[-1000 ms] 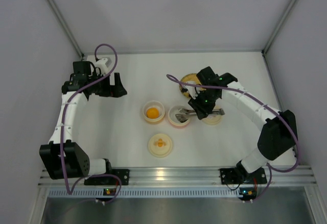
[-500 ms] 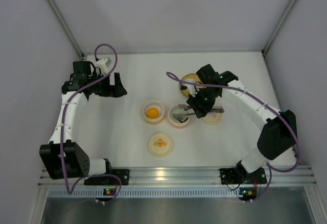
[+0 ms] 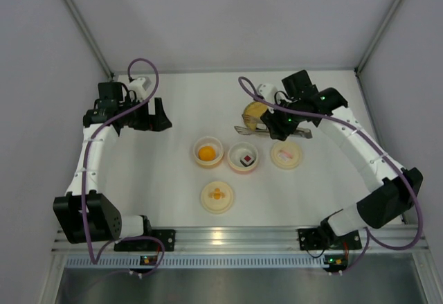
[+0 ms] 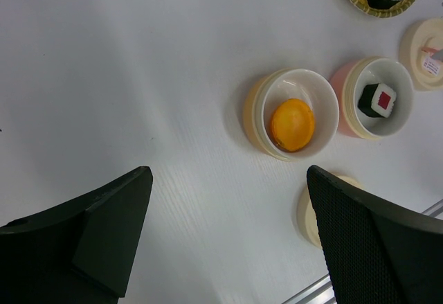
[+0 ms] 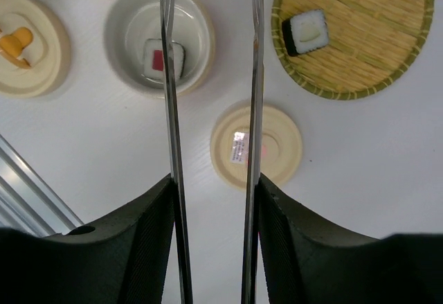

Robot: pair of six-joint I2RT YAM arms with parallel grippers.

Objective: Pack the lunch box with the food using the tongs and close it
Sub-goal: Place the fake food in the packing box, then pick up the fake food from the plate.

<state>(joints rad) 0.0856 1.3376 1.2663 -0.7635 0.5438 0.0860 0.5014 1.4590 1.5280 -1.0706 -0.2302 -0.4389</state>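
Tongs (image 5: 171, 110) in the right hand (image 5: 213, 207), both arms apart

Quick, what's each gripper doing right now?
Left gripper: open, holding nothing.
Right gripper: closed on the tongs.
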